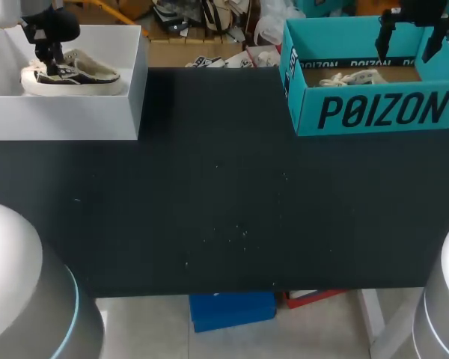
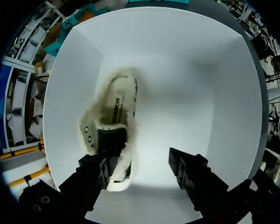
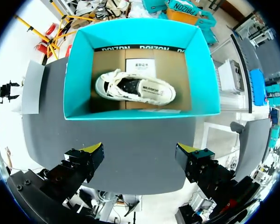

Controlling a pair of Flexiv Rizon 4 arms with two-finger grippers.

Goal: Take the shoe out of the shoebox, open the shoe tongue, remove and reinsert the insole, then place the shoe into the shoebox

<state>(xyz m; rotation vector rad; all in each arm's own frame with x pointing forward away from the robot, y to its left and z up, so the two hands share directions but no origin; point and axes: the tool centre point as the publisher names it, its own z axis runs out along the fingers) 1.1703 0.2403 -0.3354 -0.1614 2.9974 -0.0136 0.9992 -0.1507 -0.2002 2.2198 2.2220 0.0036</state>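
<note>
Fingers of the left arm [image 2: 99, 169] stood spread, one touching the front of a cream shoe [image 2: 117, 109] lying in a white box [image 2: 200, 70]. Right fingers [image 3: 91, 156] hung parted over a teal shoebox [image 3: 130, 114] holding another shoe [image 3: 135, 88]. Both boxes sat on the tabletop [image 1: 224, 209].

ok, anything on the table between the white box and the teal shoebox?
Nothing. In the head view, only bare black table separates the white box from the teal shoebox.
</note>
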